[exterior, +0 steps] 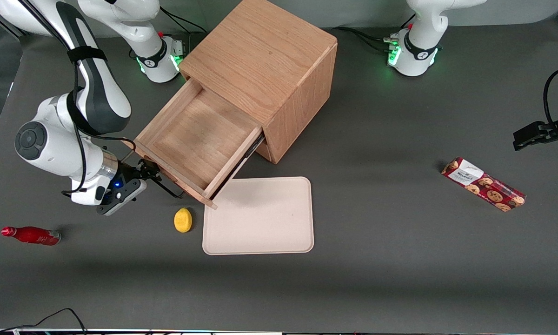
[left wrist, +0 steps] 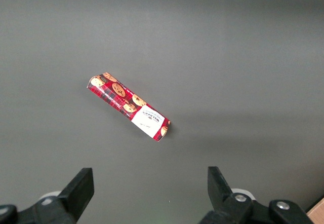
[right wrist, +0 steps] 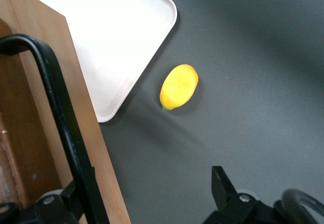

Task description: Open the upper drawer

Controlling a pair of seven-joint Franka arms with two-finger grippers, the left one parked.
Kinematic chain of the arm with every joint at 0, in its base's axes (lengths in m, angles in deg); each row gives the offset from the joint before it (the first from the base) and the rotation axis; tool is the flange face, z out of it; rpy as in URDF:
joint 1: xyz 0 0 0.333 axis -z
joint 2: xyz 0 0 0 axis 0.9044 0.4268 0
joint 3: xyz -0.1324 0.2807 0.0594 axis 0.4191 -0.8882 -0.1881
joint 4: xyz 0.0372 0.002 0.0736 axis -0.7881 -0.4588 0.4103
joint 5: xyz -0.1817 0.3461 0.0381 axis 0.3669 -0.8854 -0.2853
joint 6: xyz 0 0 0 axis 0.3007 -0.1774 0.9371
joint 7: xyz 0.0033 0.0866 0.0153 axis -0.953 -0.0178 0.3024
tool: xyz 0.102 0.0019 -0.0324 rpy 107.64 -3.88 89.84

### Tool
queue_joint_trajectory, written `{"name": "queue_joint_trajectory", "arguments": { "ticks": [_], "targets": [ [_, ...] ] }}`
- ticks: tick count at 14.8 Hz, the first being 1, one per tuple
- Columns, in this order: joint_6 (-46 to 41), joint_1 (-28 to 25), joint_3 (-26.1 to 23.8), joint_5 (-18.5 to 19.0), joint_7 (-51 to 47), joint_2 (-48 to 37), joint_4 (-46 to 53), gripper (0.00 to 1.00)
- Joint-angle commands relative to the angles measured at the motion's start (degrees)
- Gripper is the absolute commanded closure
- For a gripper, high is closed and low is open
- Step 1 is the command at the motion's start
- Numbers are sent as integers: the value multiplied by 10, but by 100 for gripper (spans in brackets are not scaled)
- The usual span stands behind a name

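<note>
The upper drawer (exterior: 195, 135) of the oak cube cabinet (exterior: 265, 60) stands pulled far out, and its shallow tray is empty. Its thin black bar handle (exterior: 167, 188) runs along the drawer front (right wrist: 76, 107), at the end nearest the front camera. My right gripper (exterior: 149, 176) is in front of the drawer at the handle. It is open (right wrist: 149, 191), with the handle bar (right wrist: 55, 107) just inside one finger (right wrist: 76, 196) and the other finger (right wrist: 223, 188) far apart over bare table. The lower drawer is hidden under the upper one.
A yellow lemon (exterior: 183, 219) lies on the table nearer the front camera than the gripper, and it also shows in the wrist view (right wrist: 178, 86). A cream tray (exterior: 259, 215) lies beside it, partly under the drawer corner. A red bottle (exterior: 30, 235) lies toward the working arm's end, a cookie box (exterior: 483, 184) toward the parked arm's.
</note>
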Motion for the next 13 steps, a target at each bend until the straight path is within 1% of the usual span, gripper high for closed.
{"name": "queue_joint_trajectory", "arguments": {
  "ticks": [1,4,6,13],
  "targets": [
    [1,9,8,18,2,14,33,0],
    [-6,8,4,13,-1,7,37,0],
    [-29,8,1,12,-2,-1,44,0],
    [-174,9,-2,4,-13,-27,138,0]
  ]
}}
